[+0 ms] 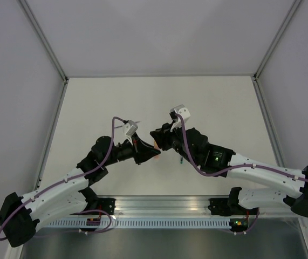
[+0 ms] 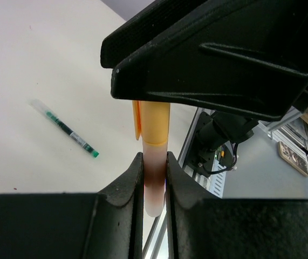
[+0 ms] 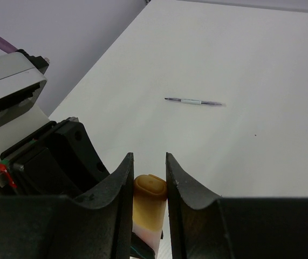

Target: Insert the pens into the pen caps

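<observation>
— Whereabouts of the thick pink-orange translucent marker [image 2: 155,181]?

— Up off the white table [image 3: 261,59], pinched between the 2 black fingers [image 2: 125,197] of the left gripper [image 2: 154,161]. Pressed tight against both sides of the barrel, with no gap to be seen.

— And the short yellow-orange plastic cap [image 3: 150,195]?

— Seated over the marker's end, in line with the barrel. Clamped from the opposite side by the right gripper [image 3: 149,159], with 1 finger against each flank.

— Position of the 2 arms?

— Meeting tip to tip above the middle of the table, as seen from the top camera. Marker and cap bridging the 2 grippers, with only a sliver of orange visible from above.

— Other 2 pens?

— Both lying flat on the table, well apart from the grippers. Slim dark pen [image 2: 68,133] with green inside and a green tip, off to the left in the left wrist view. Thin silver-grey pen [image 3: 194,102] far out on bare surface in the right wrist view.
</observation>
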